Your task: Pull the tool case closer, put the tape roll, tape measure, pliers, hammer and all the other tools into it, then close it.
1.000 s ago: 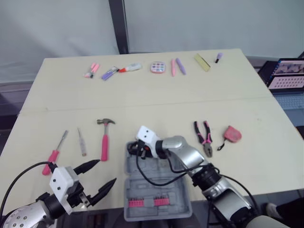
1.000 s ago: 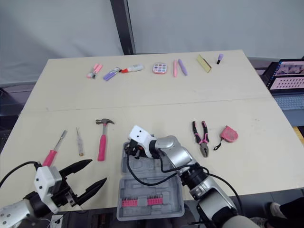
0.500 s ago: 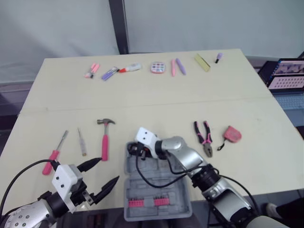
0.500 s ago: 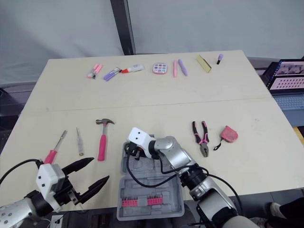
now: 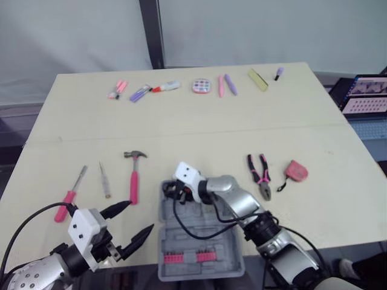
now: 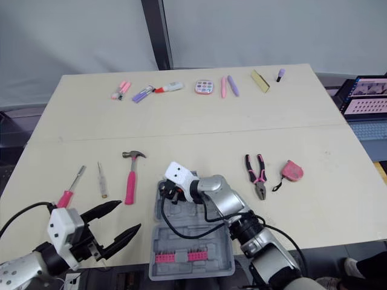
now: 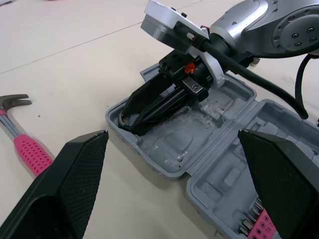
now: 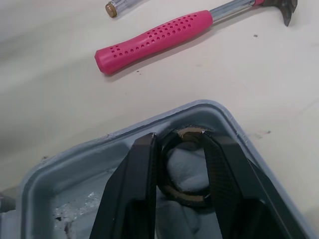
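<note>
The grey tool case (image 5: 205, 238) lies open at the table's front edge, a row of pink bits in its near half. My right gripper (image 8: 180, 149) reaches into its far left corner, shut on the black tape roll (image 8: 182, 172), which rests low in that corner. My left gripper (image 5: 139, 217) hangs open and empty, left of the case by the front edge. Left of the case lie the pink-handled hammer (image 5: 133, 178), a small screwdriver (image 5: 104, 180) and a pink screwdriver (image 5: 66, 199). On its right are the pliers (image 5: 260, 175) and the pink tape measure (image 5: 296, 171).
A row of pens, markers and small stationery (image 5: 199, 86) lies along the table's far edge. A laptop (image 5: 366, 93) sits off the table's right side. A dark pole (image 5: 151, 33) stands behind the table.
My left gripper has drifted slightly to the right. The right gripper stays in the case corner with the tape roll.
</note>
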